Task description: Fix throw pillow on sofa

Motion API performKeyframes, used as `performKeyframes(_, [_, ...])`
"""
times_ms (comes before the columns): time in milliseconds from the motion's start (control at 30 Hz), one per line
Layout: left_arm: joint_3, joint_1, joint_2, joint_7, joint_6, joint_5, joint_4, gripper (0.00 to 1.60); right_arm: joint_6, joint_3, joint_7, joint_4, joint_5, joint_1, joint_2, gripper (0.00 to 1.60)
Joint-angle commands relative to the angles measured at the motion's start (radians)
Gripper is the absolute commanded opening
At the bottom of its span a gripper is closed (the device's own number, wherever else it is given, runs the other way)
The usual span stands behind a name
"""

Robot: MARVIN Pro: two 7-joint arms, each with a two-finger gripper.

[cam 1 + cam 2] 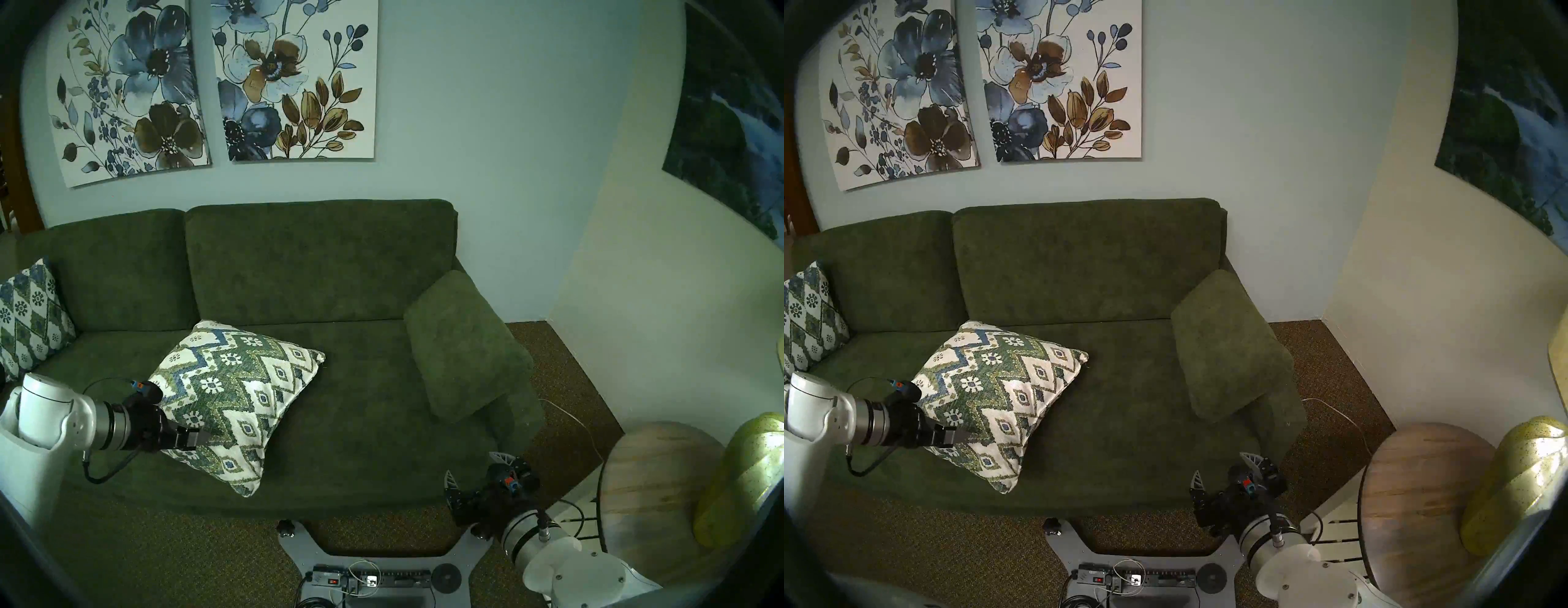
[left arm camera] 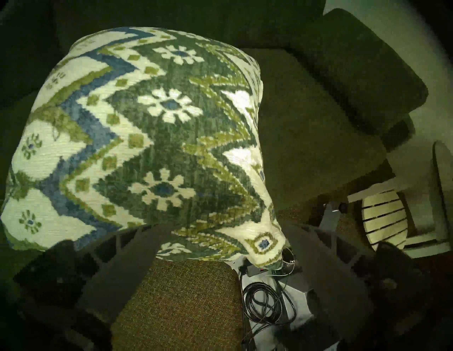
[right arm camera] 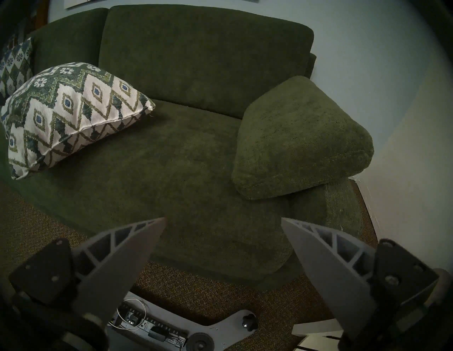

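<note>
On the left half of the sofa (image 1: 339, 382), the throw pillow (image 1: 237, 399) is sitting out on the seat, turned like a diamond and tipping up on its near-left side; it is not leaning against anything. Its far right corner is resting on the seat cushion, and its top corner is lying just short of the back cushion (image 1: 318, 263).

I am working it with the left end effector (image 1: 193, 439), which is at the pillow's near-left edge. From the left wrist view, the two fingers are standing wide apart with the plump edge of the pillow bunching between them, so I am reading this as a grip on that edge, not an empty hand. One finger is showing on top of the fabric in the head view; the other I cannot see there.

The right end effector (image 1: 475, 471) is hanging by the sofa's front right corner, fingers spread fully, holding nothing.

As I judge it, the task is only getting started: the pillow is picked up by one edge but not placed. What is left is carrying it to a corner, perhaps by the green arm cushion (image 1: 462, 344), since the other patterned pillow (image 1: 29, 314) is already filling the left end, then standing it upright and letting go.
</note>
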Motion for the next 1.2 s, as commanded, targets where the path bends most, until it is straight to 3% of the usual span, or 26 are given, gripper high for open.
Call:
performKeyframes(0, [-0.036, -0.025, 0.038, -0.019, -0.005, -0.008, 0.049, 1.6, -0.001, 0.0, 0.0, -0.014, -0.001, 0.0, 0.001, 1.6])
performKeyframes(300, [0.061, -0.167, 0.13, 0.027, -0.022, -0.053, 0.253, 1.6, -0.001, 0.0, 0.0, -0.013, -0.001, 0.001, 0.001, 1.6])
performKeyframes(733, [0.162, -0.309, 0.222, 0.087, -0.032, -0.165, 0.423, 1.6, -0.002, 0.0, 0.0, -0.012, -0.001, 0.001, 0.0, 1.6])
performKeyframes(833, [0.188, -0.32, 0.232, 0.097, -0.05, -0.183, 0.447, 1.6, -0.002, 0.0, 0.0, -0.012, -0.001, 0.001, 0.0, 1.6])
performKeyframes(900, [0.253, -0.356, 0.234, 0.111, -0.074, -0.197, 0.491, 1.6, -0.002, 0.0, 0.0, -0.013, -0.001, 0.001, 0.001, 1.6])
performKeyframes(933, [0.253, -0.356, 0.234, 0.111, -0.074, -0.197, 0.491, 1.6, -0.002, 0.0, 0.0, -0.013, -0.001, 0.001, 0.001, 1.6])
performKeyframes(1033, [0.344, -0.406, 0.214, 0.148, -0.119, -0.206, 0.54, 1.6, -0.002, 0.0, 0.0, -0.013, -0.001, 0.001, 0.001, 1.6])
performKeyframes(1167, [0.393, -0.437, 0.19, 0.17, -0.151, -0.203, 0.572, 1.6, -0.001, 0.0, 0.0, -0.013, -0.001, 0.001, 0.001, 1.6])
